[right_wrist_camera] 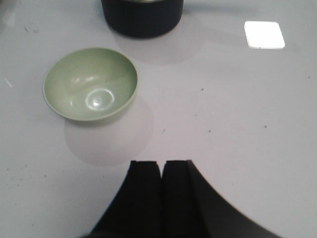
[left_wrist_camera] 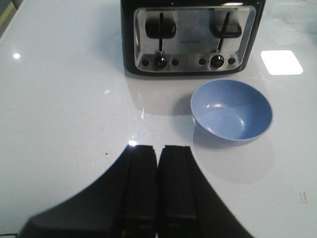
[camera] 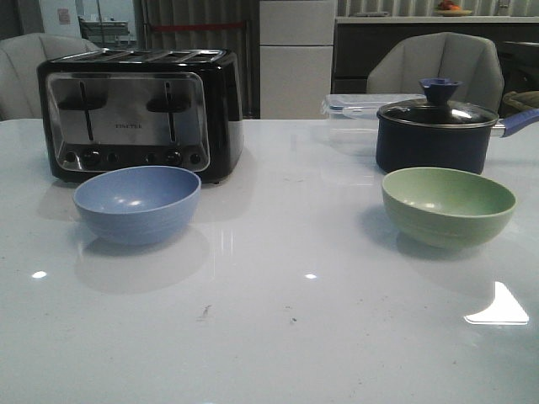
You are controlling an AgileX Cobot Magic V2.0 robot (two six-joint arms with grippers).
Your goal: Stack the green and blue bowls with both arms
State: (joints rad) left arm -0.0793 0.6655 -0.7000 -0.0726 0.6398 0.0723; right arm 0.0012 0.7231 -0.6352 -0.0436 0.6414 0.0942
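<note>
Left gripper (left_wrist_camera: 158, 163): fingers sitting pressed together, holding nothing.
Blue bowl (left_wrist_camera: 232, 112): resting ahead, off to one side.
Right gripper (right_wrist_camera: 161, 171): fingers closed, empty.
Green bowl (right_wrist_camera: 90, 83): sitting ahead, apart.

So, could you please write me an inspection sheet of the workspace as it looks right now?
Surface: glossy white table, small dark specks, lamp glare.
Job's things: blue bowl on the left and green bowl on the right, both upright, empty, far apart.
Clutter: black toaster behind the blue bowl; dark lidded pot behind the green bowl; clear container beside the pot.
Grippers: left gripper and right gripper raised, jaws shut, holding nothing.
Cables: nothing seen.
Surroundings: two grey chairs, cabinets behind.
</note>
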